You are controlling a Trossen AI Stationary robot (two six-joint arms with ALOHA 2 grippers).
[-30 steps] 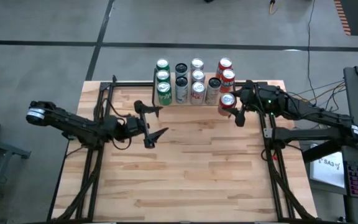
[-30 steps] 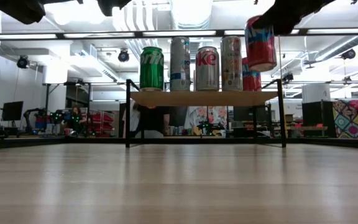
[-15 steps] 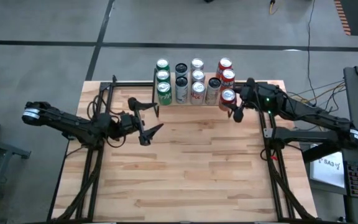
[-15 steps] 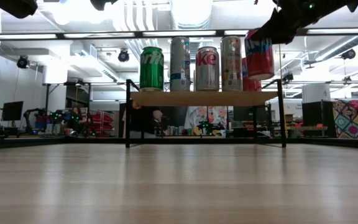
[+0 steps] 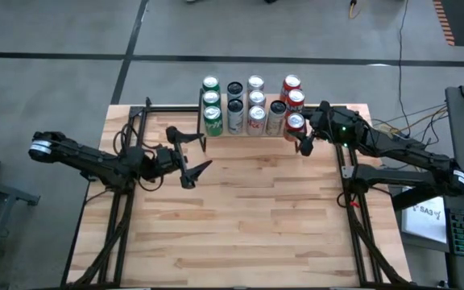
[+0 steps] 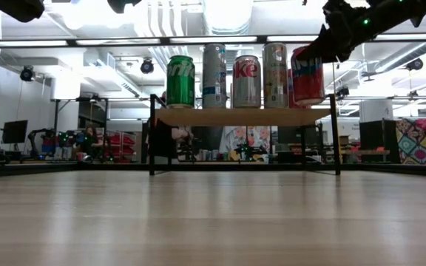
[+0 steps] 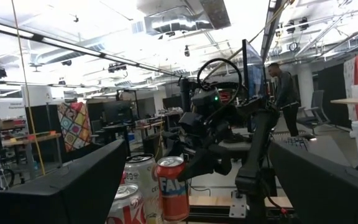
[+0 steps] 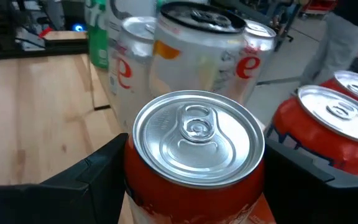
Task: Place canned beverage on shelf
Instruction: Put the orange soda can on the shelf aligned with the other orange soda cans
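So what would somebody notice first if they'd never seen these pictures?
Probably the crowd of shiny drink cans packed in rows on the small light-wood shelf with thin black legs at the table's far edge. Next, the right claw gripping a red soda can at the shelf's right end. The left claw hangs wide open over the butcher-block tabletop.

right tool [image 5: 300,135] clamped on a load; left tool [image 5: 192,158] spread wide.
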